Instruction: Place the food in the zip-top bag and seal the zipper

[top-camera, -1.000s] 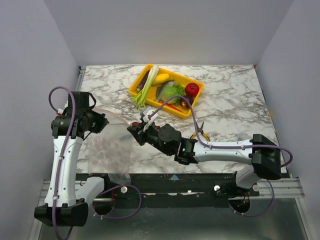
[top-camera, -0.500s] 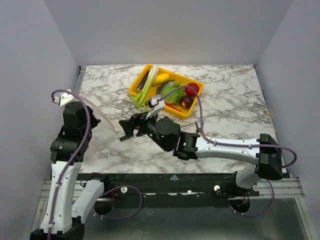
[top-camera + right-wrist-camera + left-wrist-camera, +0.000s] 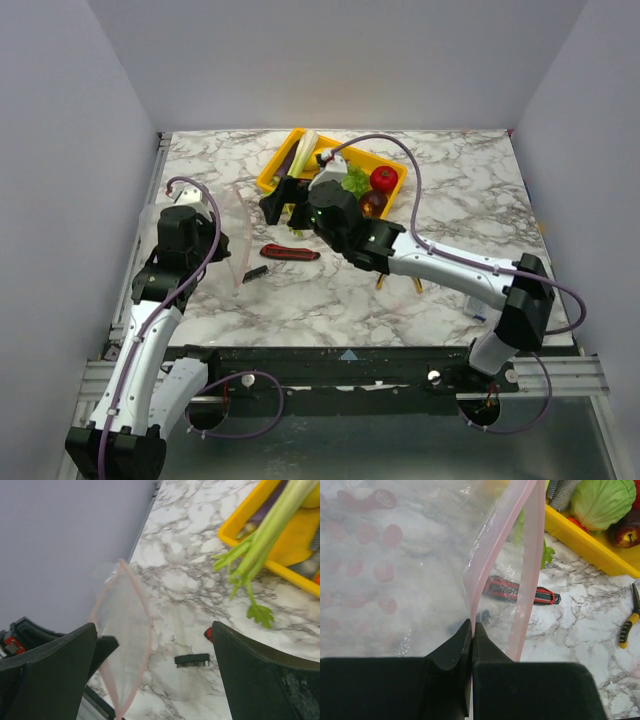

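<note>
At table (image 3: 470, 210) left edge | left tool (image 3: 471, 628) clenched on zip-top bag (image 3: 395, 580) | right tool (image 3: 154, 630) released

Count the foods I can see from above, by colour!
Green: 2 (leek, lettuce)
Red: 1 (tomato)
Dark red: 1 (apple)
Yellow: 1 (squash)
Purple: 1 (eggplant)
Total: 6 in plain sight; the right arm covers the rest of the tray.
</note>
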`<state>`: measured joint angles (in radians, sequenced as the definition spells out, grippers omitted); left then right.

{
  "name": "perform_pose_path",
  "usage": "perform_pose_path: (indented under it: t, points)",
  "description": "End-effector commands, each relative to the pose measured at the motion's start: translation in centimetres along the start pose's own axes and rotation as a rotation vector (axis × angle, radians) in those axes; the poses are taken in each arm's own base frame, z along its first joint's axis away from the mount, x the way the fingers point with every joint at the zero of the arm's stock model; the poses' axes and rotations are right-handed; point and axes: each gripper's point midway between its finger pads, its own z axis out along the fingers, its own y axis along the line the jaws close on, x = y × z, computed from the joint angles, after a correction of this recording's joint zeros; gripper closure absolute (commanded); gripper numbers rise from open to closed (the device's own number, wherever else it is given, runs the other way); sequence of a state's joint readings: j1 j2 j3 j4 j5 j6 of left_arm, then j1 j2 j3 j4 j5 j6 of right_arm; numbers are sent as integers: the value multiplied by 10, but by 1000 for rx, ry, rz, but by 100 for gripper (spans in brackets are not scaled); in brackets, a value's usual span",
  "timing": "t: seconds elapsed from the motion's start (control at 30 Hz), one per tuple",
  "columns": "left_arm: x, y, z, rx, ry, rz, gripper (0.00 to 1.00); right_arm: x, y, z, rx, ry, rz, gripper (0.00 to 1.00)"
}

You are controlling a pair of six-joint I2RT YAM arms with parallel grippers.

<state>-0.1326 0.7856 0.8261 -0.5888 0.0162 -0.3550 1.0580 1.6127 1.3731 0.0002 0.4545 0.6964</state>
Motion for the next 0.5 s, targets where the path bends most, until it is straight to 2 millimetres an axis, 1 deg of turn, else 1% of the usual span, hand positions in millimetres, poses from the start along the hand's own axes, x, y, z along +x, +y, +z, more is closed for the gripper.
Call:
perform_pose_path:
  t: [0.0, 0.07, 0.1, 0.13, 0.17, 0.23, 0.37, 0.4, 0.43, 0.47]
  points:
    - [-11, -22, 6, 126, -43, 40, 100, 53, 37, 17, -119, 213, -1, 0]
    - [-8, -27, 7, 162, -38, 53, 100, 73, 49, 28, -186, 262, 7, 9]
    - [-9, -28, 6, 170, -36, 59, 100, 83, 55, 32, -220, 284, 4, 16]
    - [-9, -28, 6, 170, -36, 65, 100, 91, 54, 38, -207, 287, -1, 21]
    - [-9, -28, 6, 169, -38, 71, 100, 95, 45, 45, -158, 277, -12, 24]
    - [-9, -28, 5, 171, -42, 73, 100, 102, 24, 53, -65, 263, -26, 25]
    - [-5, -25, 5, 163, -36, 85, 100, 109, 4, 51, -24, 247, -74, 25]
    - [-4, -26, 5, 166, -35, 87, 100, 110, 2, 51, -22, 246, -77, 26]
    - [-5, -26, 5, 171, -36, 87, 100, 112, 3, 52, -30, 251, -85, 32]
    - [-4, -27, 6, 173, -31, 87, 100, 115, 6, 53, -48, 259, -88, 47]
